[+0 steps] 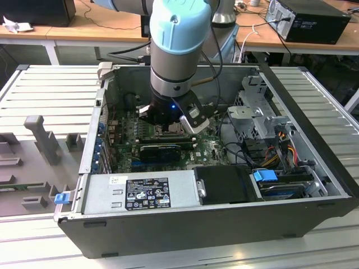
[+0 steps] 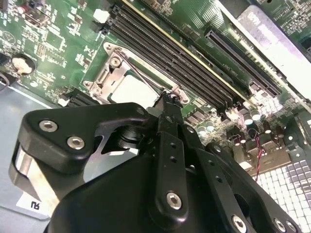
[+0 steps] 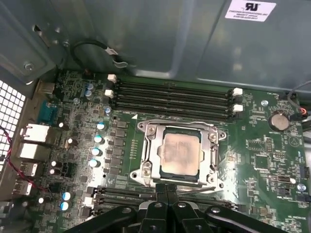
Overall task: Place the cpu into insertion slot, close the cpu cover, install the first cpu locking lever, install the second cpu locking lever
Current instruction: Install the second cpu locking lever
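One pale silver-grey cpu point(image 3: 181, 153) lies flat in the insertion slot point(image 3: 219, 162) on the green motherboard point(image 3: 272, 160), its top smudged and dull; the cpu cover point(image 3: 154, 155), a silvery frame, lies shut around it, the chip showing through its window; the gripper point(image 3: 166, 188) hangs just beside the slot's edge, fingers pressed together, holding nothing; four black memory slots point(image 3: 170, 97) run nearby.

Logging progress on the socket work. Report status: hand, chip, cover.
Hand shut, tips at the cover's edge. cpu seated in the insertion slot, cpu cover down over it. A thin locking lever lies beside the fingertips. Nothing blocking.
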Action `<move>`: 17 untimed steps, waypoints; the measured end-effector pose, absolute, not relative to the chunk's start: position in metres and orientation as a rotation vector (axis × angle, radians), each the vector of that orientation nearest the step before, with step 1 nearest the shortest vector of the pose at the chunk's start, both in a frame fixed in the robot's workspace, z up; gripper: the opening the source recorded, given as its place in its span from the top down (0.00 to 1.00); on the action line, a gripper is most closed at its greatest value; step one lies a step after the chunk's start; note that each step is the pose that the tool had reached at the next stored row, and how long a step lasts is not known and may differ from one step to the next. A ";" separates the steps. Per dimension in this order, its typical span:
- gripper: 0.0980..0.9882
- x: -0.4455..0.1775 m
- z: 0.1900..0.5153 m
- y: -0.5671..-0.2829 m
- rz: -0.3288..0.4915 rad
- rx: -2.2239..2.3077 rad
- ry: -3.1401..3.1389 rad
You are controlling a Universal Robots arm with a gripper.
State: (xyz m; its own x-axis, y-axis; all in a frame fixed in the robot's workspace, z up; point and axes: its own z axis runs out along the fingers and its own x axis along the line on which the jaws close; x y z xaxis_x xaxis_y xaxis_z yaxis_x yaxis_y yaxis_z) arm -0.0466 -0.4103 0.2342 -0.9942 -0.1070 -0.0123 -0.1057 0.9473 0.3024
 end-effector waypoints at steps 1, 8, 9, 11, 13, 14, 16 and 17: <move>0.99 -0.048 0.231 -0.410 -0.483 0.169 -3.095; 0.99 -0.058 0.217 -0.410 -0.485 0.171 -3.095; 0.99 -0.058 0.215 -0.410 -0.485 0.171 -3.095; 0.99 -0.061 0.209 -0.410 -0.485 0.169 -3.095; 0.99 -0.072 0.203 -0.411 -0.502 0.169 -3.093; 0.99 -0.073 0.202 -0.411 -0.514 0.169 -3.091; 0.99 -0.073 0.198 -0.411 -0.536 0.169 -3.089; 0.99 -0.074 0.197 -0.411 -0.540 0.169 -3.088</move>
State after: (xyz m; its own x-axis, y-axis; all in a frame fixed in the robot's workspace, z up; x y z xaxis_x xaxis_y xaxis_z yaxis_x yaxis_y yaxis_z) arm -0.0743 -0.4106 0.1969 -0.9942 -0.1063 -0.0163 -0.1055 0.9351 0.3383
